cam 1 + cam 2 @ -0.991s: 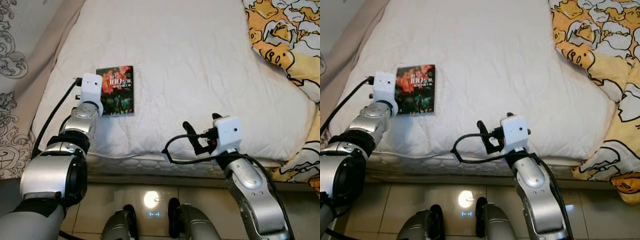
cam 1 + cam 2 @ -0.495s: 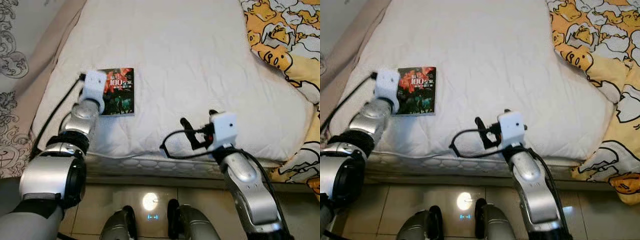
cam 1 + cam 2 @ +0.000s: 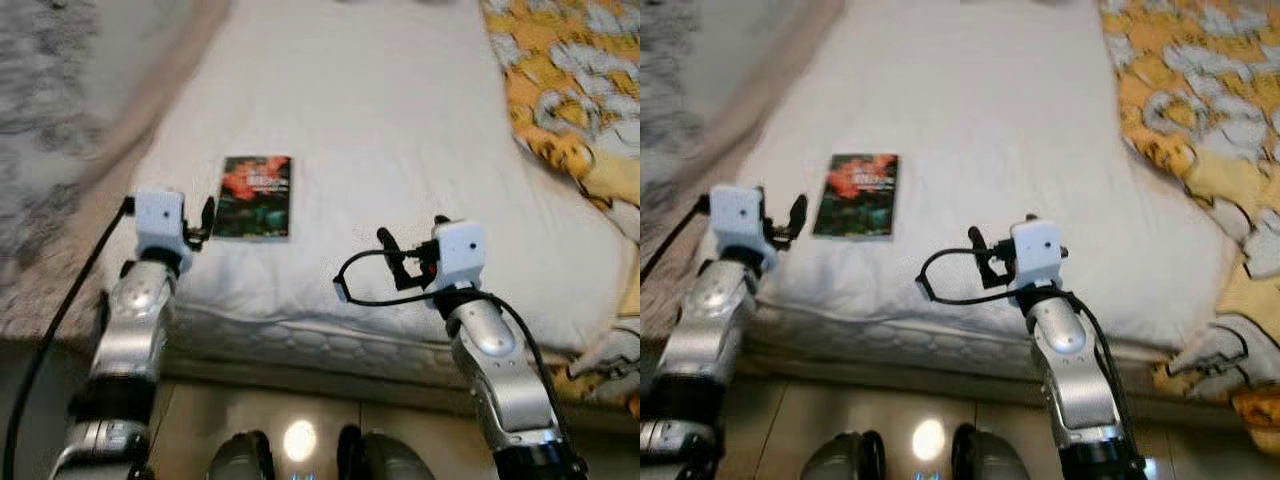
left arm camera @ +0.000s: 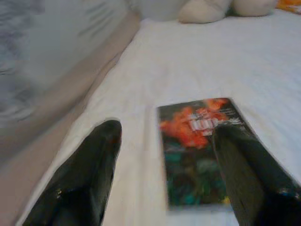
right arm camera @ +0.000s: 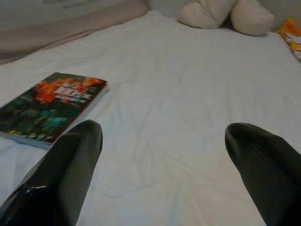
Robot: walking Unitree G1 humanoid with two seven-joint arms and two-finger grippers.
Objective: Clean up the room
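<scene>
A book (image 3: pixel 256 184) with a dark cover and red-orange art lies flat on the white mattress (image 3: pixel 380 110), near its front left corner. My left gripper (image 3: pixel 203 224) hovers just short of the book's near left corner, open with nothing in it. In the left wrist view its fingers (image 4: pixel 84 174) stand wide apart, and the book (image 4: pixel 202 150) lies ahead between them, toward one side. My right gripper (image 3: pixel 392 262) is open over the mattress's front edge, to the right of the book. Its fingers (image 5: pixel 70 165) are spread over bare sheet, with the book (image 5: pixel 47 106) off to one side.
A yellow patterned duvet (image 3: pixel 565 95) covers the bed's right side. A beige cloth (image 3: pixel 150 80) runs along the left edge. Pale cushions or a plush (image 5: pixel 223 16) sit at the head of the bed. Tiled floor (image 3: pixel 300 440) and my feet are below.
The camera has shifted and the picture is blurred. My left gripper has drawn back off the book's left edge toward the bed's front. The book lies as before.
</scene>
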